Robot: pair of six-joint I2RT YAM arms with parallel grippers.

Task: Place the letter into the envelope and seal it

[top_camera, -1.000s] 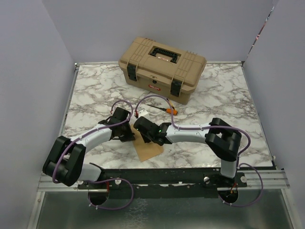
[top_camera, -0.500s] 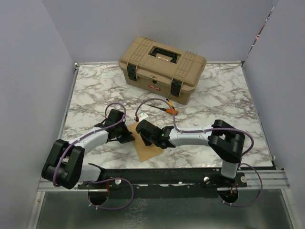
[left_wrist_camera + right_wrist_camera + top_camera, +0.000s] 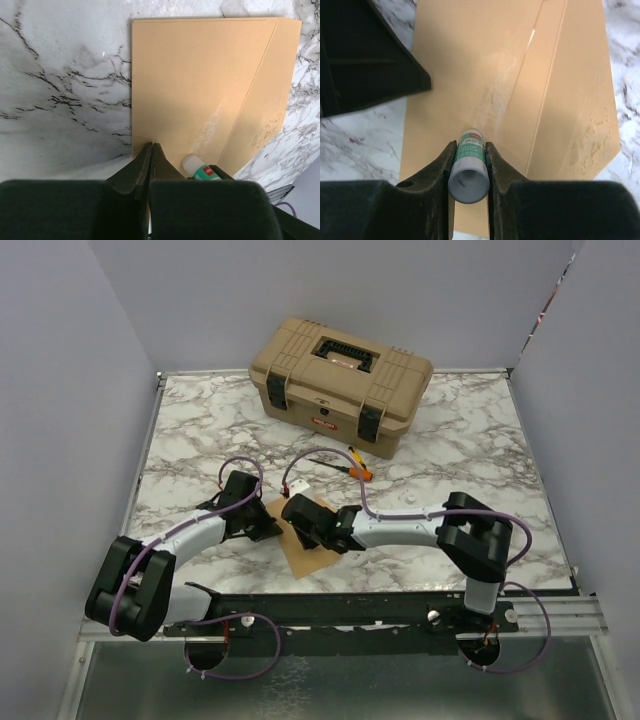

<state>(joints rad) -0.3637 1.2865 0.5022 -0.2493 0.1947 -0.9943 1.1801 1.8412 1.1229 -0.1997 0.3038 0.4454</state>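
The brown envelope (image 3: pixel 312 558) lies flat on the marble table near the front edge, with diagonal creases and whitish smears on its face (image 3: pixel 200 85) (image 3: pixel 470 65). The right gripper (image 3: pixel 470 144) (image 3: pixel 300 516) is shut on a green-and-white glue stick (image 3: pixel 469 160), whose tip touches the envelope's face. The glue stick (image 3: pixel 200 170) also shows low in the left wrist view. The left gripper (image 3: pixel 151 146) (image 3: pixel 268 528) is shut, holding nothing, its tips resting at the envelope's near left edge. The letter is hidden from view.
A tan toolbox (image 3: pixel 340 385) with black latches stands closed at the back of the table. A small screwdriver with an orange handle (image 3: pixel 352 466) lies in front of it. Grey walls close in both sides, and the arms' bases line the front rail.
The left gripper has tilted to the left, uncovering the envelope's upper corner. The right gripper with the glue stick has slid a little toward the front over the envelope.
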